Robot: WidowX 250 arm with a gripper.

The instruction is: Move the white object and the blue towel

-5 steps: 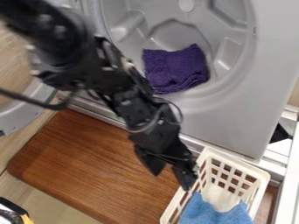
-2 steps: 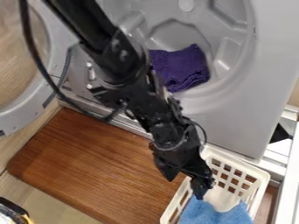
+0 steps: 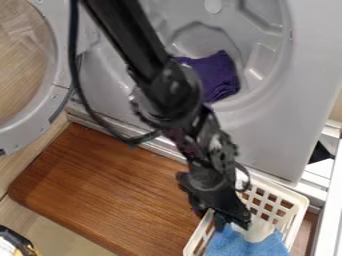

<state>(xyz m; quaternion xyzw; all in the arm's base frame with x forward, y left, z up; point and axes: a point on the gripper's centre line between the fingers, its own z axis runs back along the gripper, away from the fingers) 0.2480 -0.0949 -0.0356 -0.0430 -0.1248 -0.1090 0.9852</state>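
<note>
The tool (image 3: 217,217), fingers parted, has moved closer to the blue towel (image 3: 247,246).

This is looking like a laundry area. At one o'clock a washer or dryer (image 3: 274,135) is standing, with its round door (image 3: 61,75) hanging open at ten. At five, a basket (image 3: 298,206) is holding the blue towel (image 3: 250,247).

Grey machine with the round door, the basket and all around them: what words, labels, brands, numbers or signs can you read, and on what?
None can be read on the grey machine, basket, blue towel or wooden board.
Dark mark at the door's edge: too small to tell whether it is print.
Black-and-yellow thing, lower left: cut off, nothing readable.
</note>
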